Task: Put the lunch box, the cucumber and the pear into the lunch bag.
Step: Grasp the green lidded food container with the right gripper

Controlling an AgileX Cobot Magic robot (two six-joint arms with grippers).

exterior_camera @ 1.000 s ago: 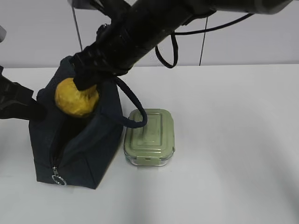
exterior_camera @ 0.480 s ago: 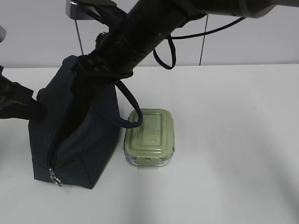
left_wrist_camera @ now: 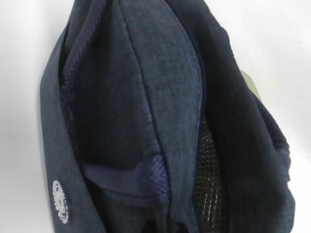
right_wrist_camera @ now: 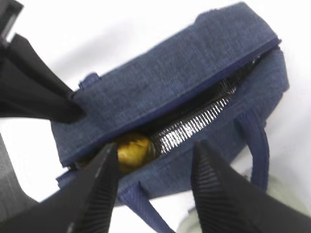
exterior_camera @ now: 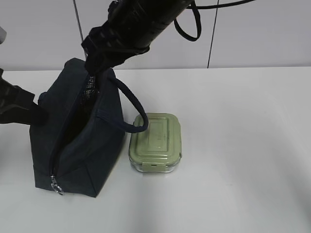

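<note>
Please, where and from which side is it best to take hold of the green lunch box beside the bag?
Probably from above, fingers across the two long sides of the lunch box. It lies flat with its lid up. The bag and its strap crowd its left side, so closing across the short ends may be safer.

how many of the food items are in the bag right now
1 visible: the pear, seen through the open zipper of the lunch bag. A cucumber may be hidden deeper inside; the views cannot tell.

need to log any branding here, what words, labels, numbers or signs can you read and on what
No readable text anywhere.
Lunch bag: a small round white emblem low on its side, too blurred to read.
Lunch box: lid shows no lettering.
</note>
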